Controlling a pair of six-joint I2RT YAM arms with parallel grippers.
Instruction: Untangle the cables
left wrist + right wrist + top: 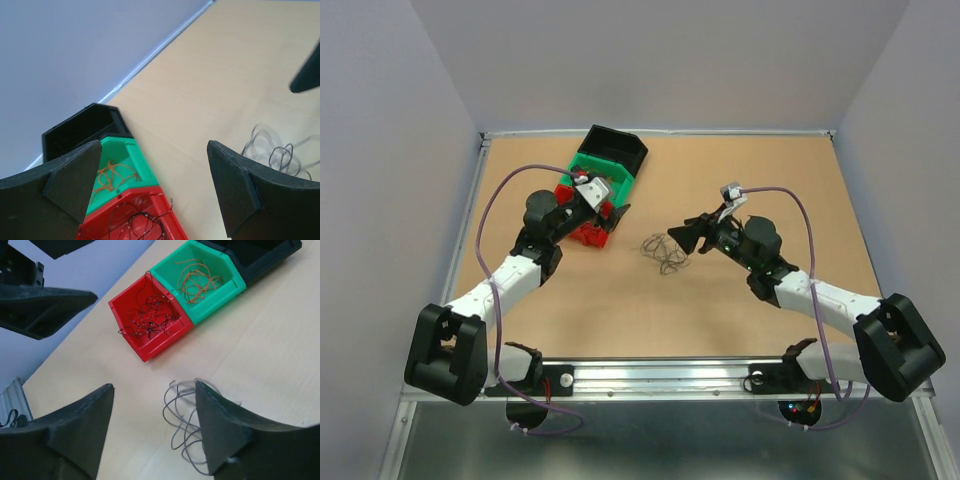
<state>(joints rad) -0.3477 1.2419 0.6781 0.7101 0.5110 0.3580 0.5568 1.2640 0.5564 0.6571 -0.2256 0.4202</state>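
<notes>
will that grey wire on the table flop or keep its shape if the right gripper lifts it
The grey wire is hair-thin and lies in loose open loops, so it is probably very light and would sag when lifted. Its loops overlap, so pulling one likely drags the rest. Lying flat on the table, it may slip between the open right gripper's fingers.
</notes>
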